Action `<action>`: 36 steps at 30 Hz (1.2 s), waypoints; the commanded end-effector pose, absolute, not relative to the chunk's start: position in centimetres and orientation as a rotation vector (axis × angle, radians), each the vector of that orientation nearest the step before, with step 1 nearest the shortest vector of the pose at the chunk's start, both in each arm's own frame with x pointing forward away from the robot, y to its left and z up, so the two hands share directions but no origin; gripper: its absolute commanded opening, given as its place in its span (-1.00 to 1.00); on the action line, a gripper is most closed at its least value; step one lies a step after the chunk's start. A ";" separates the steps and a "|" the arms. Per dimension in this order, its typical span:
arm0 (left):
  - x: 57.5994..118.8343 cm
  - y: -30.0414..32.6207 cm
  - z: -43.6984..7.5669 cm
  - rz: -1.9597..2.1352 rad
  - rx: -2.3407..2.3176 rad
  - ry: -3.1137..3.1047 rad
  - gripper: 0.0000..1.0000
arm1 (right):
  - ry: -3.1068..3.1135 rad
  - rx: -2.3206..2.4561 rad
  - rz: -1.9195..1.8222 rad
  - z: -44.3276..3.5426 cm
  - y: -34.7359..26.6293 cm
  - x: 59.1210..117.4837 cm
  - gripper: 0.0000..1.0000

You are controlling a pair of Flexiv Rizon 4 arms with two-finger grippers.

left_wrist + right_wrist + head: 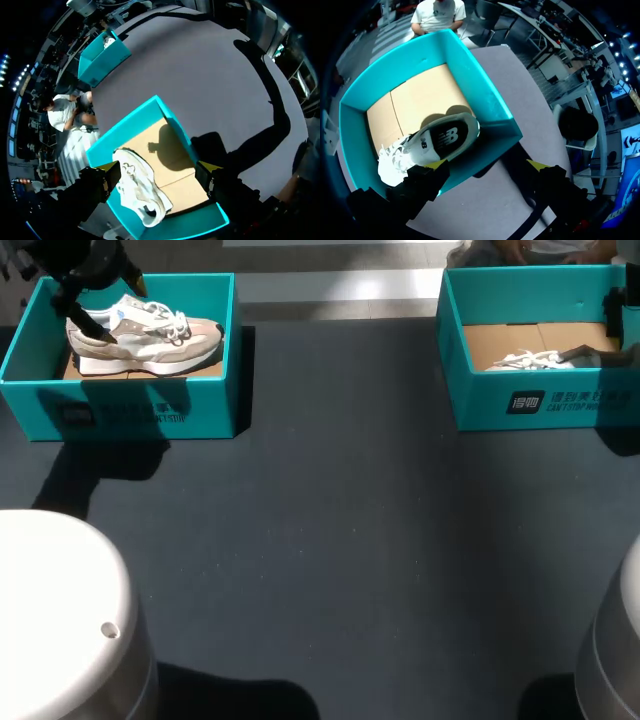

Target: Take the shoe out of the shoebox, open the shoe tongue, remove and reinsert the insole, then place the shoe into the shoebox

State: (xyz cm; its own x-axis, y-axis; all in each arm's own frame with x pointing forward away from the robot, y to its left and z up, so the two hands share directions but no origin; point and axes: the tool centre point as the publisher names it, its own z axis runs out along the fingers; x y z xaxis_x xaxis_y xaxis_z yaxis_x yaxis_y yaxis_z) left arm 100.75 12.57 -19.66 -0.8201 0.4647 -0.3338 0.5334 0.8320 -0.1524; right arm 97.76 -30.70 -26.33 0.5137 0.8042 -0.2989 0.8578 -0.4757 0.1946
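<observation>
Grasp pending | left gripper [157, 174] gaping, empty, over upright shoe [145, 335] in left shoebox [150, 410] | right gripper [487, 164] gaping, empty, by upright shoe [437, 142] in right shoebox [485, 100] | advice: straddle heel, pinch firmly, lift clear of walls.

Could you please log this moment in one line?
left gripper open at beige shoe, left shoebox | right gripper open at white shoe, right shoebox | both shoes boxed
</observation>
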 end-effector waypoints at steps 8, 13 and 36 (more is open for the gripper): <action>106.1 18.4 -21.7 -0.078 1.505 2.630 1.00 | 1.388 2.441 -0.235 -26.3 -30.7 97.7 1.00; 106.7 20.8 -22.6 0.124 1.613 2.537 1.00 | 1.388 2.441 -0.235 -26.3 -30.7 97.7 1.00; 110.9 27.8 -24.4 0.333 1.711 2.418 1.00 | 1.388 2.441 -0.235 -26.3 -30.7 97.7 1.00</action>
